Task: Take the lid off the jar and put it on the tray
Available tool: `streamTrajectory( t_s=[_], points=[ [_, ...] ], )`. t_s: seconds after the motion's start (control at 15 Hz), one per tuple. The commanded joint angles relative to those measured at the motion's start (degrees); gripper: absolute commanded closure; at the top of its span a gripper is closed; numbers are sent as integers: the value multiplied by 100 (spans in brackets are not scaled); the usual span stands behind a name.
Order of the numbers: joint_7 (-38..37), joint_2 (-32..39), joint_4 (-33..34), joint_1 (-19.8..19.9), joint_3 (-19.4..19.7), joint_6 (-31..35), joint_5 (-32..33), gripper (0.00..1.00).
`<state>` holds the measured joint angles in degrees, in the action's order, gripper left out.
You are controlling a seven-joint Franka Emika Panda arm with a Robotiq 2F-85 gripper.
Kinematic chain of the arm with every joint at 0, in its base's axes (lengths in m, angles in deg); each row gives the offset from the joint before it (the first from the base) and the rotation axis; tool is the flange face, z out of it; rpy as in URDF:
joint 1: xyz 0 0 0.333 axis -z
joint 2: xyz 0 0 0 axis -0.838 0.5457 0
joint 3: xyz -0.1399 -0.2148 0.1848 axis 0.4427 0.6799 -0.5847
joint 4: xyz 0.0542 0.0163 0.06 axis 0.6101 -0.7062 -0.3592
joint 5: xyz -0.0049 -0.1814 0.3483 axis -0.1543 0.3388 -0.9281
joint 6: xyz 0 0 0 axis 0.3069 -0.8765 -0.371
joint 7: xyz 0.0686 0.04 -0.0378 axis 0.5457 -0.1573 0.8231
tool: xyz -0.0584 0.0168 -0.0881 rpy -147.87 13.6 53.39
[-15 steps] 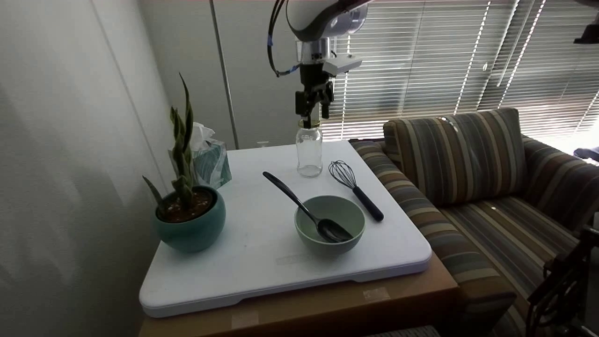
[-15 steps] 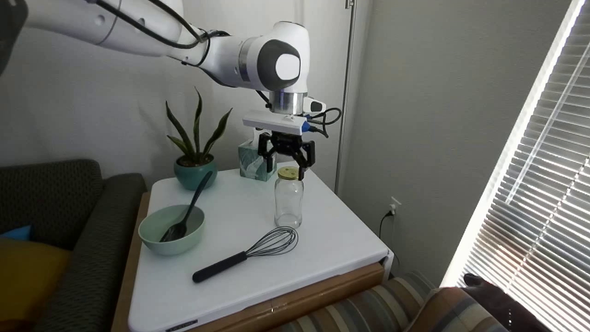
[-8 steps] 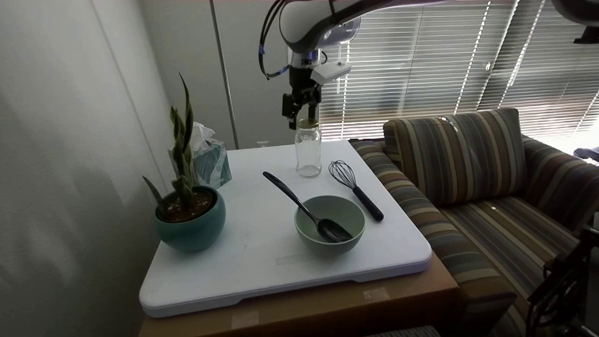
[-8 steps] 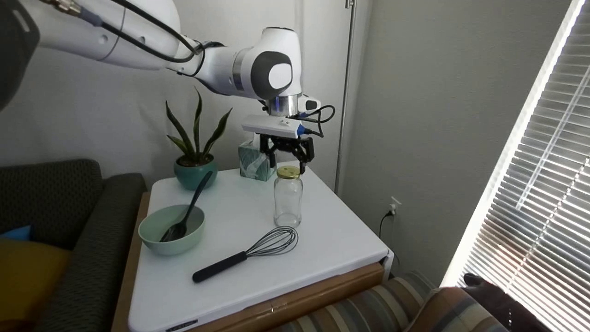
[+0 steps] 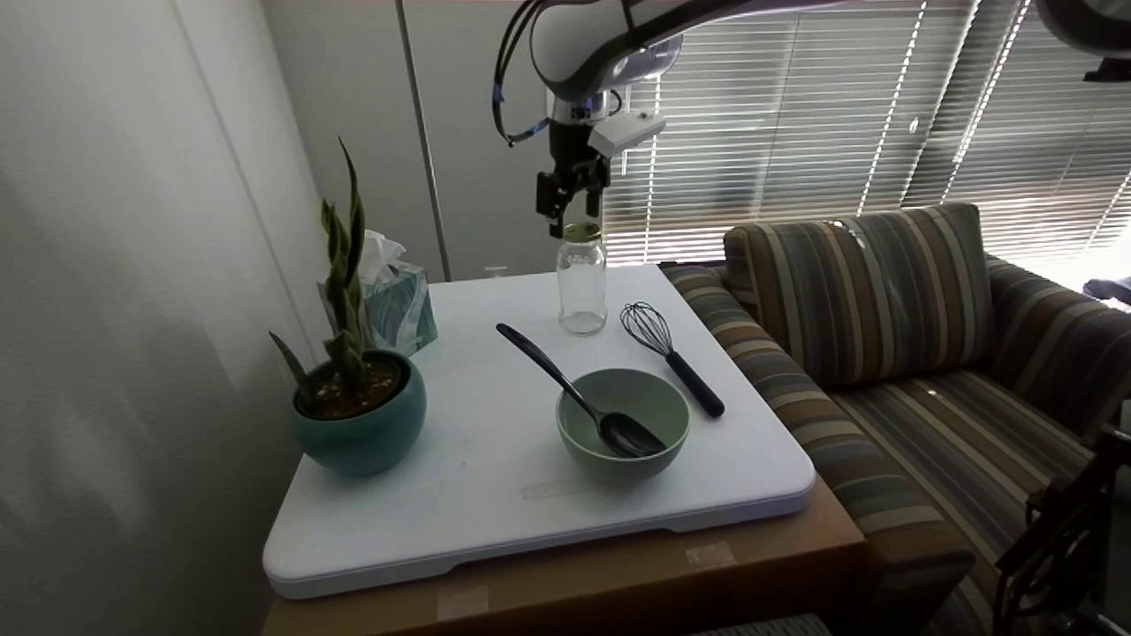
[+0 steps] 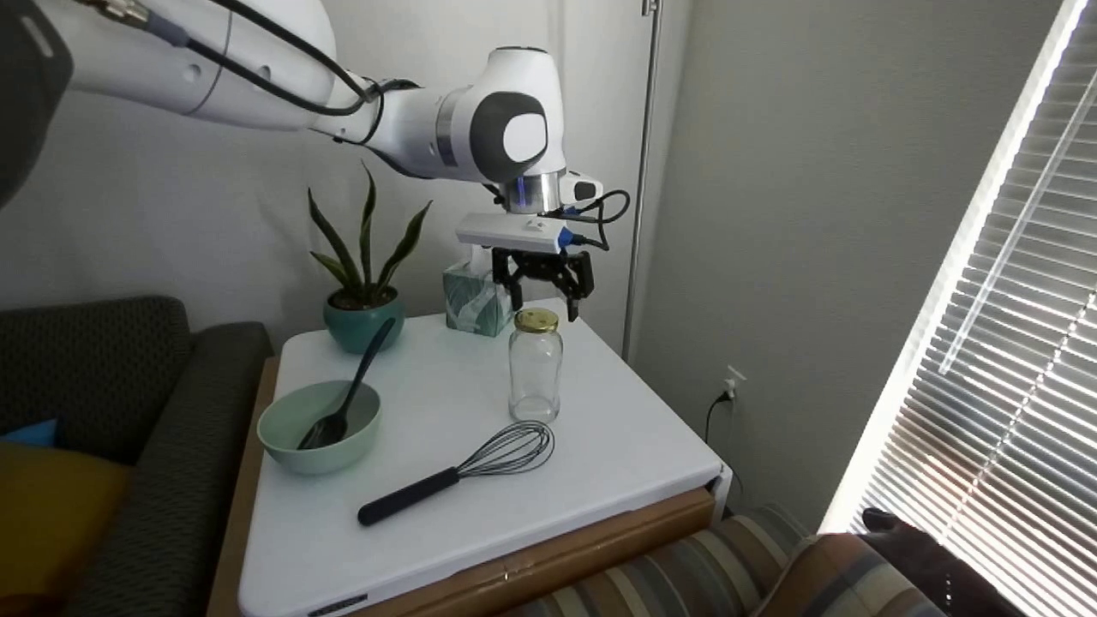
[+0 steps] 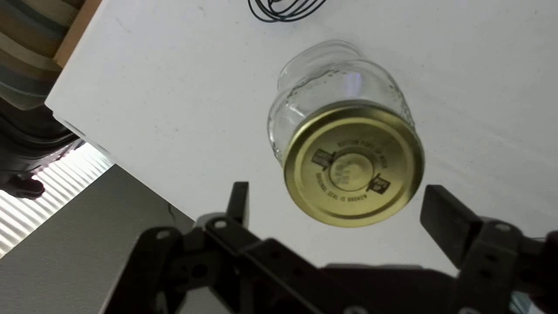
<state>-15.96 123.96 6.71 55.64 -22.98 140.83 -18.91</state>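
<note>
in an exterior view the claw (image 6: pixel 545 310) hangs mid-frame, just over the clear jar (image 6: pixel 536 377), its fingers (image 6: pixel 572 307) set well apart: the finger at frame left ends just above the gold lid (image 6: pixel 537 320), the one at frame right just beyond the lid's right edge. the lid is on the jar's mouth, and the jar stands upright on the white tray (image 6: pixel 463 368), a whisk (image 6: pixel 454 476) just below it in the frame. in the wrist view the lid sits right of centre, its lower part between the fingers, its upper part higher in the frame than their tips; a gap shows on the left, a mere sliver on the right.
</note>
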Motion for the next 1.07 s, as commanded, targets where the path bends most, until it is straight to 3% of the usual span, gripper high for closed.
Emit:
streamTrajectory(
  t_s=[0.0,0.27,0.6,0.67,0.73,1.0],
  points=[
    [-104,52,120,17,85,-69,30,0],
    [1,92,106,146,-128,-293,-247,0],
    [-45,151,134,174,-100,-450,-378,0],
    [-49,161,143,164,-84,-439,-366,8],
    [-60,173,154,154,-66,-431,-347,26],
    [-54,176,176,122,-61,-431,-329,53]
  ],
)
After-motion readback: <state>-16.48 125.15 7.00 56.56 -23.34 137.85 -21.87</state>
